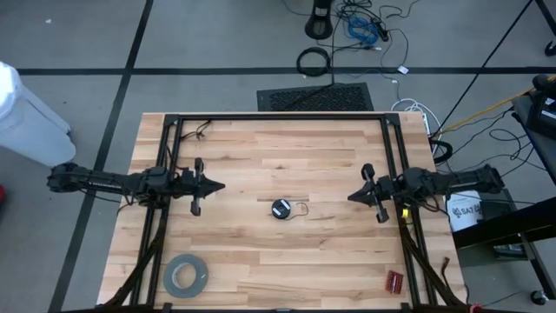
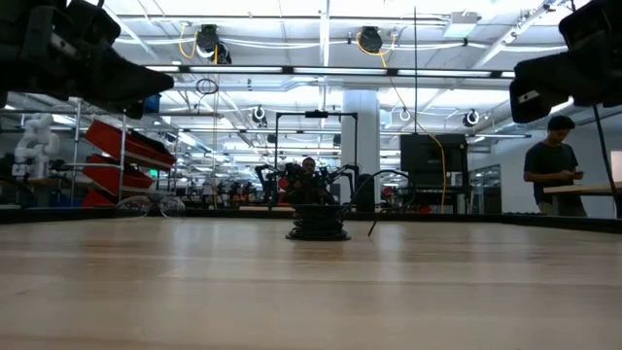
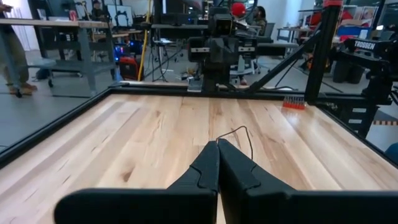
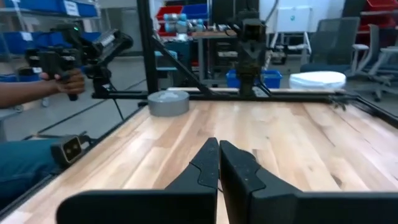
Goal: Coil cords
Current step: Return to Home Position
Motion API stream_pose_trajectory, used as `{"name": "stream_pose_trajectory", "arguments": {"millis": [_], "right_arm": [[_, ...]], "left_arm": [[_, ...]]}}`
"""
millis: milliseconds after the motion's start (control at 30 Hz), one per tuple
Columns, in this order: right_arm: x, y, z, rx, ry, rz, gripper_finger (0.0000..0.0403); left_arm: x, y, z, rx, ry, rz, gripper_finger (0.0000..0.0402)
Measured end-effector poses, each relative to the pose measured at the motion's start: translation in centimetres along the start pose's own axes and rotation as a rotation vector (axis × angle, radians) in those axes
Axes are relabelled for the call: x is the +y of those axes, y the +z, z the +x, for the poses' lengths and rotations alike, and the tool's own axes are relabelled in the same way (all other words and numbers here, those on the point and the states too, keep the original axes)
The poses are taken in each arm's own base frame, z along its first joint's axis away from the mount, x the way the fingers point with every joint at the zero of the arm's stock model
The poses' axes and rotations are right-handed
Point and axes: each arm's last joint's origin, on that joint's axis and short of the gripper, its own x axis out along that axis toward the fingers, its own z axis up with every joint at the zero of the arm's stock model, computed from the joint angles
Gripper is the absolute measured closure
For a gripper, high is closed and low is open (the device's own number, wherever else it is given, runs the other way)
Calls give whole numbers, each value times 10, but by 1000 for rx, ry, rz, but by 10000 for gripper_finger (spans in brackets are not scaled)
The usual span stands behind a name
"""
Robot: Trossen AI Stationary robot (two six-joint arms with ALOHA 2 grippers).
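The cord's small round black disc lies flat at the table's middle. A short loop of its thin dark wire lies beside it toward the right. In the low view the disc sits on the wood with a wire end sticking up. My left gripper hangs shut above the table, left of the disc and pointing level toward it. My right gripper hangs shut to the right, pointing back at it. The left wrist view shows the wire loop beyond the shut fingertips; the disc is hidden behind them.
A wide grey tape roll lies near the front left corner, also seen as the roll in the right wrist view. A small red object sits at the front right. A black frame rims the table. A person's hand holds a device beyond the edge.
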Motion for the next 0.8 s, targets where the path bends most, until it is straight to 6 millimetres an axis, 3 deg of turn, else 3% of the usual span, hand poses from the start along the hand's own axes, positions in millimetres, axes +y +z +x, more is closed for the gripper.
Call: {"name": "stream_pose_trajectory", "arguments": {"millis": [233, 400, 800], "right_arm": [[-2, 2, -5, -28, -25, 11, 403], [-5, 2, -6, -20, -133, 9, 403], [-4, 1, -5, -15, -111, -3, 403]], "left_arm": [[0, 1, -4, -4, 3, 4, 398], [1, 0, -8, 0, 7, 9, 398], [1, 2, -18, -32, -8, 24, 398]]}}
